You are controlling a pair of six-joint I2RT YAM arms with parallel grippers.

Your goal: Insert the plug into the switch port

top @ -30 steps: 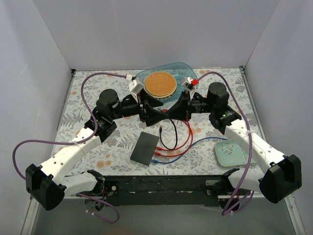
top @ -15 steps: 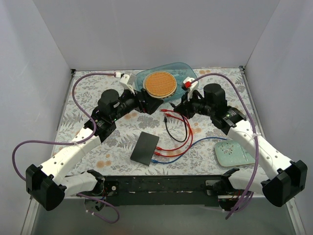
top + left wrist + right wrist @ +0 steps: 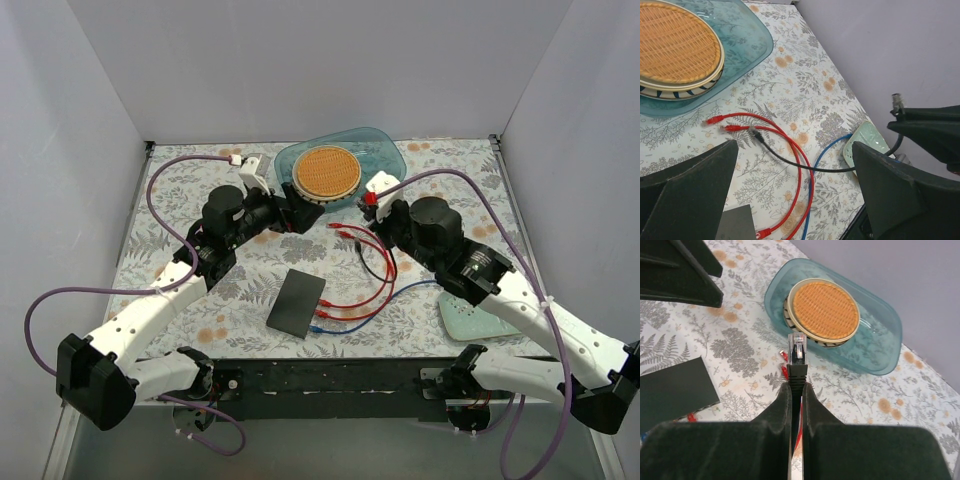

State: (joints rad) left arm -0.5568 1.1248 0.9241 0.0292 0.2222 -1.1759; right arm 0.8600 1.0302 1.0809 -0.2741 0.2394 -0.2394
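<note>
The switch (image 3: 296, 302) is a flat black box lying on the flowered table near the front middle; it also shows as a dark slab (image 3: 675, 390) and a grey corner (image 3: 735, 222). My right gripper (image 3: 380, 212) (image 3: 796, 385) is shut on the plug (image 3: 798, 352), a clear connector with a black boot that sticks out past the fingertips, held above the table right of and beyond the switch. The plug's black cable (image 3: 790, 161) trails down across the table. My left gripper (image 3: 305, 218) (image 3: 795, 145) is open and holds nothing, hovering beyond the switch.
A teal tray (image 3: 385, 150) holding a wicker-topped dish (image 3: 328, 170) stands at the back middle. Red cables (image 3: 378, 270) and a blue cable (image 3: 400, 295) loop right of the switch. A pale green pad (image 3: 475, 318) lies front right. Grey walls close three sides.
The two grippers were together over the table's middle. The left gripper opened and drew back left. The right arm swung right with the plug, dragging the black cable.
</note>
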